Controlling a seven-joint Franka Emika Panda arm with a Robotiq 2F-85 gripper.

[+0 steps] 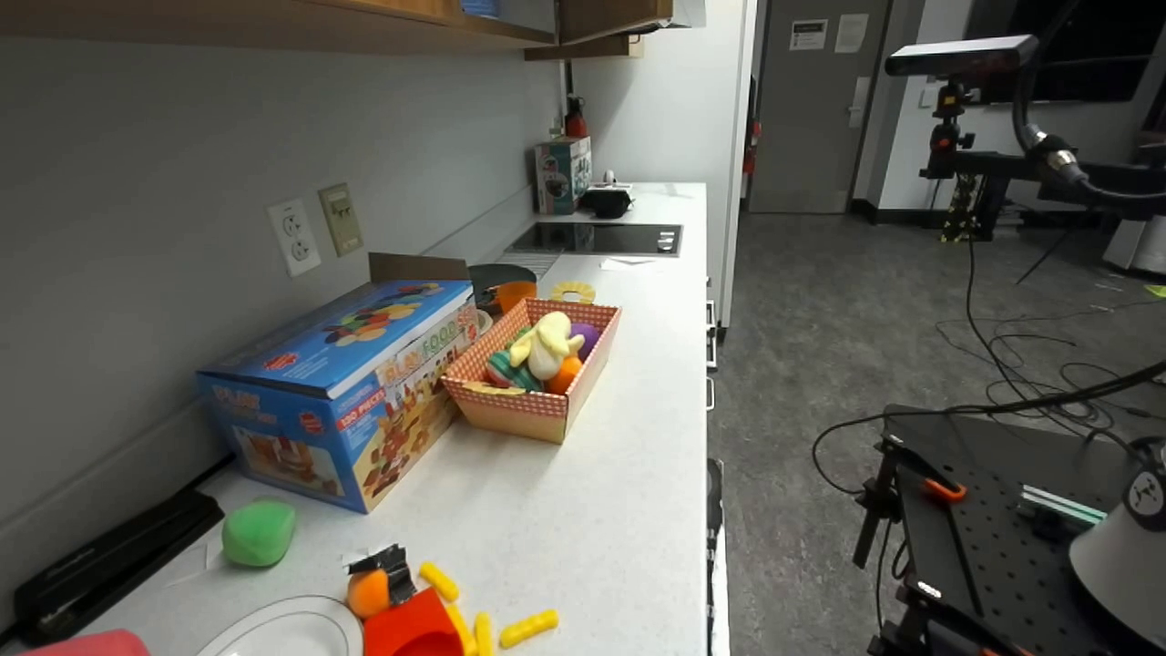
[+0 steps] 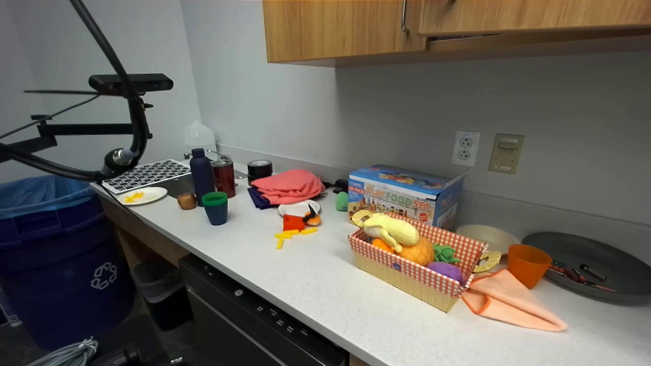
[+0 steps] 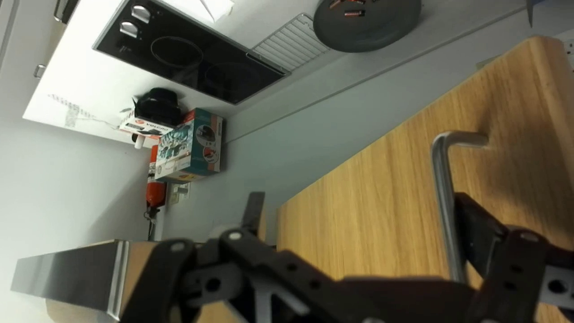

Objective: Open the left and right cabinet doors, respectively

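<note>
The right cabinet door hangs over the countertop and seems to stand partly swung out, though its angle is hard to judge. Its bent metal bar handle appears between the widely spread fingers of the Robotiq gripper, which clasps nothing; the bar is close to only one finger, and whether that finger touches it or is tucked behind it I cannot tell. That is the main weakness: with no clamp on the bar, a pull would hang on a single hooked finger, and a small sideways drift could let it slide off and leave the door only ajar. If the finger is lodged between bar and wood, drawing straight back instead of following the hinge's arc could jam it and wrench the handle. Across the seam, the left cabinet door looks shut in an exterior view, its vertical pull near that seam, so I judge that half undone; the right door jutting out could crowd the gripper's approach there. Beyond the door in the wrist view is what looks like a range hood, which an overlong swing might bring the gripper against. Down on the countertop, the play food set box and gingham-lined basket could be knocked if the gripper dropped low; neither exterior view shows it, so clearance goes unchecked.
</note>
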